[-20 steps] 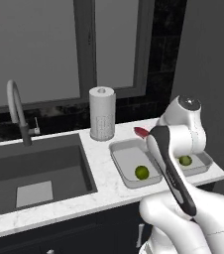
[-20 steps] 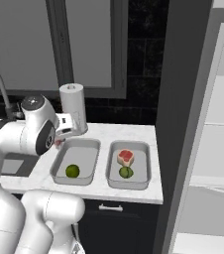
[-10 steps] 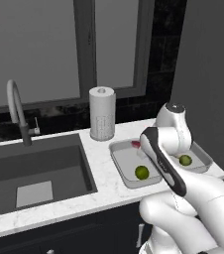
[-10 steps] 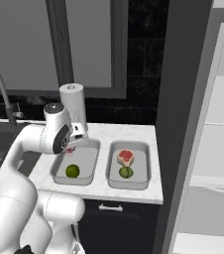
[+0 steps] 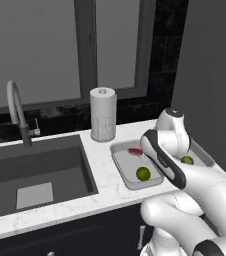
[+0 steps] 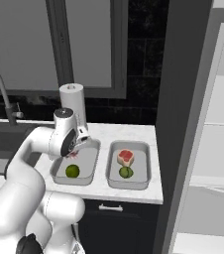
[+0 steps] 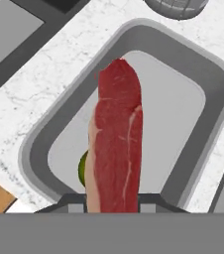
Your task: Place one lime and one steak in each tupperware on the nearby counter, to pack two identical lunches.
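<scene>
Gripper (image 7: 113, 201) clamped on steak (image 7: 115, 144) above left tupperware (image 7: 44, 144); lower clear of lime (image 5: 143, 174), then release flat.

Two tupperware containers sit side by side on the counter (image 6: 139, 134), to the right of the sink (image 5: 35, 175). The left tupperware (image 6: 91, 154) holds a lime (image 6: 72, 171) at its front; a steak (image 7: 116, 144) hangs over this container, clamped in the gripper (image 7: 111, 201). The right tupperware (image 6: 146, 161) holds a second steak (image 6: 126, 157) behind a second lime (image 6: 126, 172). A paper towel roll (image 5: 103, 114) stands behind the left tupperware. A faucet (image 5: 17, 112) rises behind the sink.
</scene>
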Controlling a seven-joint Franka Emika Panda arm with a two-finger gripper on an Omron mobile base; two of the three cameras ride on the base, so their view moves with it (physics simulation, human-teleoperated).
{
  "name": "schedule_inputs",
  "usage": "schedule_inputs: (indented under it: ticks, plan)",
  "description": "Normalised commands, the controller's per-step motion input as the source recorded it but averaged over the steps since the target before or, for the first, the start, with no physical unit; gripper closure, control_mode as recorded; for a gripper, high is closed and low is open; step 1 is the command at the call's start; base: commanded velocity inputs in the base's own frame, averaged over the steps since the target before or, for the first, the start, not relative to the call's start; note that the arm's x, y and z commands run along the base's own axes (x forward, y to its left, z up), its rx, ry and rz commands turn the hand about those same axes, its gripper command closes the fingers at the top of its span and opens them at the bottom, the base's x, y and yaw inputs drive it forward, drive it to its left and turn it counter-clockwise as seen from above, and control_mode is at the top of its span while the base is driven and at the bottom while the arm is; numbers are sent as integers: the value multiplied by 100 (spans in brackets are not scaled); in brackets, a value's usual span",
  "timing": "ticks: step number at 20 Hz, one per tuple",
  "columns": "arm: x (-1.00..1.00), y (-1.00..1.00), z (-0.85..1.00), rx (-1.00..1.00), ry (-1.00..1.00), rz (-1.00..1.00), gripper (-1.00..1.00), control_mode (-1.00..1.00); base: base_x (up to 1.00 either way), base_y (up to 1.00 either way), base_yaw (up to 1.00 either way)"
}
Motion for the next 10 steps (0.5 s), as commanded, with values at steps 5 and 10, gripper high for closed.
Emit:
schedule_inputs:
  ticks: [5, 10]
  plan:
    - [19, 7, -13, -2, 0, 14, 100, -100, 0, 0, 0]
    - [47, 1, -19, 0, 2, 6, 100, -100, 0, 0, 0]
